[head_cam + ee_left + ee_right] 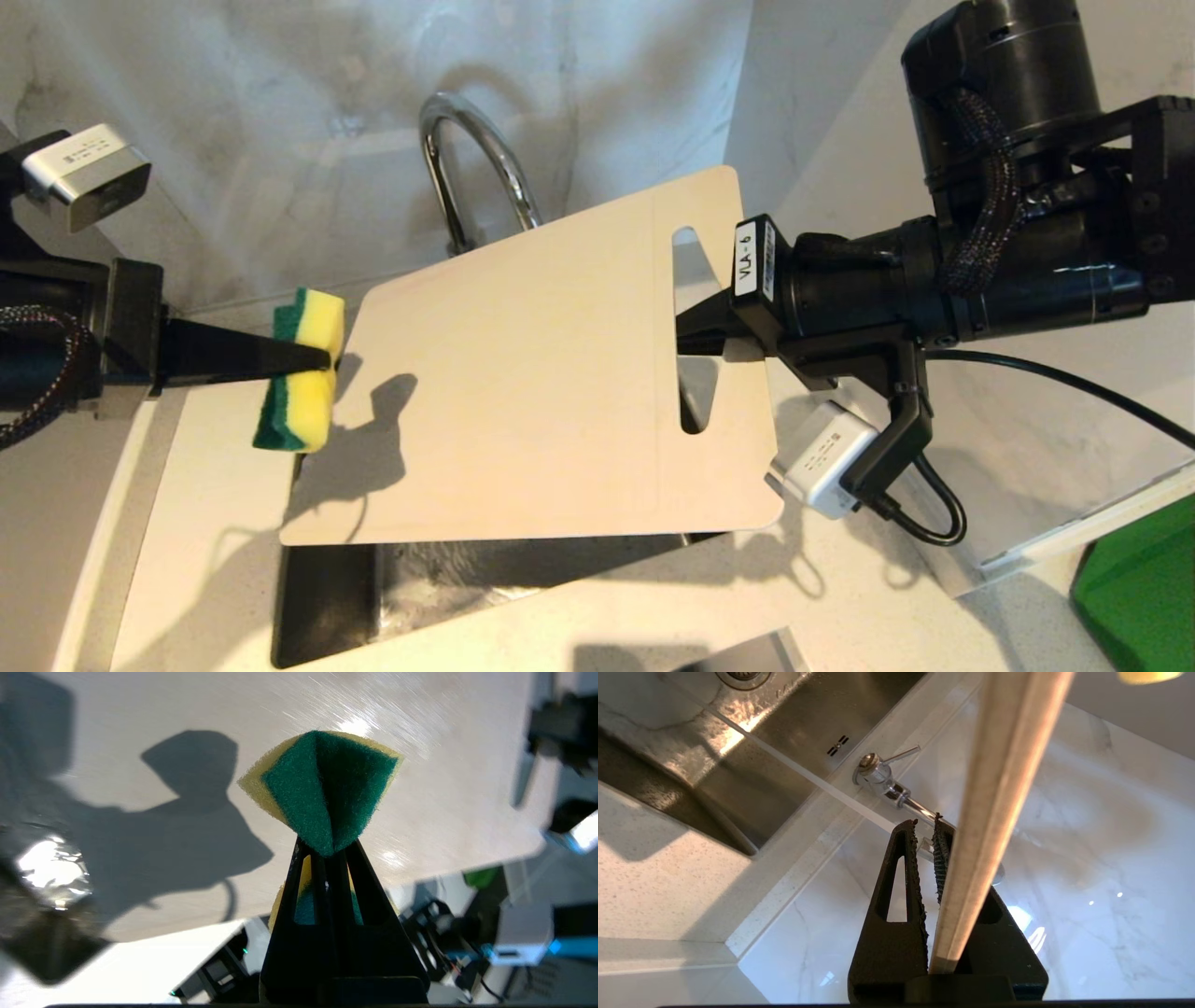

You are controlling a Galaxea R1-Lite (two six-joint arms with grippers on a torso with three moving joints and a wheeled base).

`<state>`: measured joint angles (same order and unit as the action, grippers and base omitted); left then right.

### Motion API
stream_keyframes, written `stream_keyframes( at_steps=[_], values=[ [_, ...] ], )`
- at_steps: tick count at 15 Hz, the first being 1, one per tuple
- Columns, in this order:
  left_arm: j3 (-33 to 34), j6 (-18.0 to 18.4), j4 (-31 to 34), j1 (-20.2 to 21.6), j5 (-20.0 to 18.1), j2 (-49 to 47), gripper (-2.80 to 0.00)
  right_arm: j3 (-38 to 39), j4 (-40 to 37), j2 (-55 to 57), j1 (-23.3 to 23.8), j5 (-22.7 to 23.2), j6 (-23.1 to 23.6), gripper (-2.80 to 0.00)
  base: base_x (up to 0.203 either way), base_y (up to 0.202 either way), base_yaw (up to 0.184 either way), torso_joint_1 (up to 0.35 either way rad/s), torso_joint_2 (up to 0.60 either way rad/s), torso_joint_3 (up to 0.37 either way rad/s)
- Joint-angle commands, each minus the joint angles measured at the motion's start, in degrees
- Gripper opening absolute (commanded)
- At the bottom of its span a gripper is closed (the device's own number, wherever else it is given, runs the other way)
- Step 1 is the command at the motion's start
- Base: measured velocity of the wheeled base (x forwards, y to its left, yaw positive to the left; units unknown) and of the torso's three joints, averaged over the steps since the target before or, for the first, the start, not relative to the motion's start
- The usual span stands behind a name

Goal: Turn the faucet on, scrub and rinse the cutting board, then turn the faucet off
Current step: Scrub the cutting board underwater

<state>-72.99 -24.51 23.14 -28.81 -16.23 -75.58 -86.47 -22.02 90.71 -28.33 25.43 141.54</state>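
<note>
The cream-white cutting board (pixel 541 392) hangs tilted over the sink, its slot handle toward my right arm. My right gripper (pixel 695 334) is shut on the strip beside that slot; the right wrist view shows the cutting board (pixel 999 788) edge-on, seated between the fingers of the right gripper (pixel 927 826). My left gripper (pixel 322 357) is shut on a green-and-yellow sponge (pixel 313 401), just off the board's left edge. In the left wrist view the pinched sponge (pixel 303 788) faces the cutting board (pixel 420 788), with the left gripper (pixel 329 851) behind it. The chrome faucet (pixel 467 140) arches behind the board; its base and lever (pixel 878 772) show only in the right wrist view.
The steel sink basin (pixel 327 597) lies under the board, set in a speckled white counter (pixel 205 523). A marble wall (pixel 280 112) rises close behind the faucet. A green object (pixel 1139 588) sits at the lower right corner.
</note>
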Motion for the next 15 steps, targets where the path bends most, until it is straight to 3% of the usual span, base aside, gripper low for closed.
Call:
stream_keyframes(
  at_steps=[1, 3, 6, 11, 13, 15],
  values=[
    [1.49, -0.94, 0.36, -8.57, 4.21, -1.88, -2.8, -0.02, -0.13, 0.26, -0.06, 0.15, 0.66, -2.8, 0.0, 0.0, 0.0, 0.0, 0.0, 0.0],
    [5.34, -0.46, -0.92, -12.34, 10.68, -3.66, -2.8, 0.07, -0.13, 0.6, -0.06, 0.06, 0.66, -2.8, 0.0, 0.0, 0.0, 0.0, 0.0, 0.0],
    [12.16, 3.35, -5.82, -12.65, 13.64, -3.53, -2.8, -0.02, -0.13, 1.14, 0.03, 0.15, -0.22, -2.8, 0.0, 0.0, 0.0, 0.0, 0.0, 0.0],
    [22.66, 4.33, -15.95, -11.68, 17.37, -3.19, -2.8, -0.54, -0.04, 1.49, 0.03, 0.13, -0.3, -2.8, 0.0, 0.0, 0.0, 0.0, 0.0, 0.0],
    [25.64, 4.55, -18.8, -8.17, 17.69, -2.61, -2.8, -0.37, -0.04, 1.4, 0.12, 0.15, -0.3, -2.8, 0.0, 0.0, 0.0, 0.0, 0.0, 0.0],
    [27.66, 5.96, -19.56, -2.02, 15.95, -1.47, -2.8, -0.21, -0.04, 1.22, 0.47, 0.23, -0.3, -2.8, 0.0, 0.0, 0.0, 0.0, 0.0, 0.0]
  ],
)
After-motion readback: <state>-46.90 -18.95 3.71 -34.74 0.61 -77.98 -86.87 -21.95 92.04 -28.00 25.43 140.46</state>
